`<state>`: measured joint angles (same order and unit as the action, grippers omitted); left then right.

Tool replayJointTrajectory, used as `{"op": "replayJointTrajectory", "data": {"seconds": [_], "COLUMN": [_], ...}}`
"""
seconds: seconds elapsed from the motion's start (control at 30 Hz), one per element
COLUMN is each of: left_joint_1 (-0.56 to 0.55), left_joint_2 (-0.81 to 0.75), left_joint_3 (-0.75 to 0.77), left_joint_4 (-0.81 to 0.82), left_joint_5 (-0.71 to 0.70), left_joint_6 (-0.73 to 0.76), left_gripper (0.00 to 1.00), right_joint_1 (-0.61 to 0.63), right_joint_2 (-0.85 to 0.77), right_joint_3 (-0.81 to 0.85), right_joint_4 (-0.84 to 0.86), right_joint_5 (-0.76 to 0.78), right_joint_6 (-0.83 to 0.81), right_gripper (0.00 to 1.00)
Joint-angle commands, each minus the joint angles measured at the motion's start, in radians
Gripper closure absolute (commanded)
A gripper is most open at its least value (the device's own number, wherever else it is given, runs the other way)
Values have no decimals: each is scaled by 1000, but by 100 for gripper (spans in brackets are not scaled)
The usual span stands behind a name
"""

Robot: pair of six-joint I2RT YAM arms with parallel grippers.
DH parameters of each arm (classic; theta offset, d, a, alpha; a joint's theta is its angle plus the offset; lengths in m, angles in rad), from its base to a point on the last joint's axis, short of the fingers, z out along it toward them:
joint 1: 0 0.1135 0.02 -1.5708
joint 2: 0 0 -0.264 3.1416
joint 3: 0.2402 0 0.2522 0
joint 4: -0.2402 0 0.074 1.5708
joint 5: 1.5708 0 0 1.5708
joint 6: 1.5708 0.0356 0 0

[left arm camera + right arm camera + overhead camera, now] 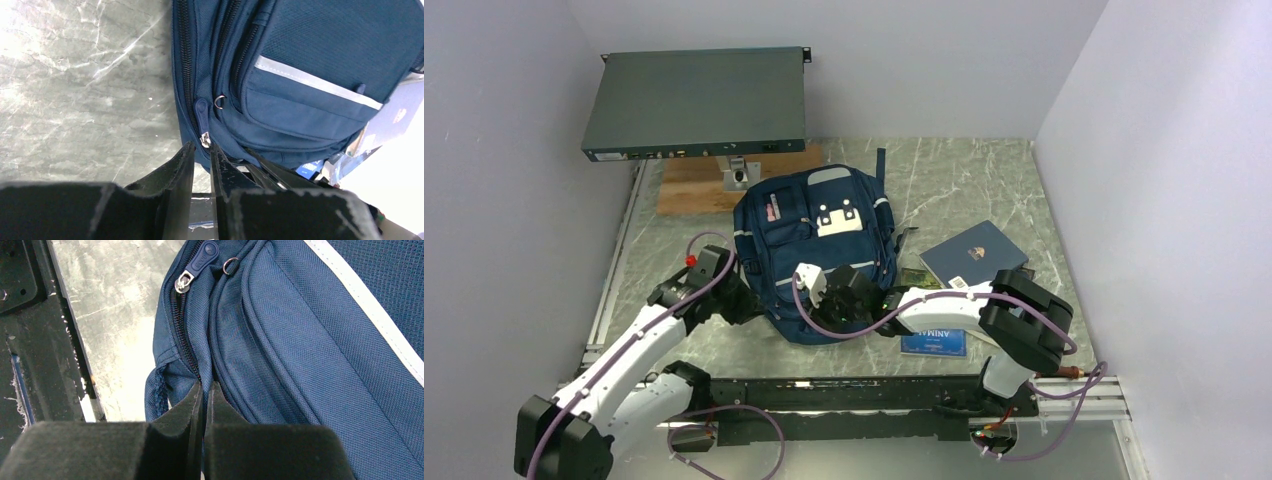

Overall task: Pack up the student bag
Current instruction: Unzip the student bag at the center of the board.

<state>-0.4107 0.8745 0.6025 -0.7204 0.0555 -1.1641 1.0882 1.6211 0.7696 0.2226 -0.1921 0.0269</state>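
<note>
The student bag (814, 235) lies front up at the centre of the top view, on the table (964, 180), and its zip looks shut, so we judge the packing not yet begun. A navy book (972, 255) lies at centre right of that view, just beside the bag.

The right gripper (204, 386) is closed, and its tips seem to pinch a fold of bag fabric beside the zip track at the lower middle of its wrist view. The left gripper (201, 147) stands at the bottom centre of its wrist view with only a thin gap between the jaws. The metal end of the zipper pull (201, 111) sits right at that gap. We cannot tell whether it is caught or merely touched.

The main risk we see is the left jaws missing the pull. It is small, slick and free to swing, so a slightly off closure could nip fabric or nothing. If the zip is then hauled, the soft bag may slide or bunch instead of opening, should the right pinch slip off its thin fold. A bunched track could jam the slider, and a dragged bag could shove the book.
</note>
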Motion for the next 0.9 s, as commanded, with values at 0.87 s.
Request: {"op": "replayJointTrajectory", "data": {"seconds": [0.87], "left_joint_1": [4], "left_joint_2": [183], "left_joint_3": [-32], "left_joint_4": [131], "left_joint_5": [-4], "left_joint_6": [1], "left_gripper": [69], "right_joint_1": [15], "right_joint_2": [11], "right_joint_3": [73], "right_joint_4": [44], "right_joint_5": [-41], "right_joint_6": [-18], "right_gripper": [100]}}
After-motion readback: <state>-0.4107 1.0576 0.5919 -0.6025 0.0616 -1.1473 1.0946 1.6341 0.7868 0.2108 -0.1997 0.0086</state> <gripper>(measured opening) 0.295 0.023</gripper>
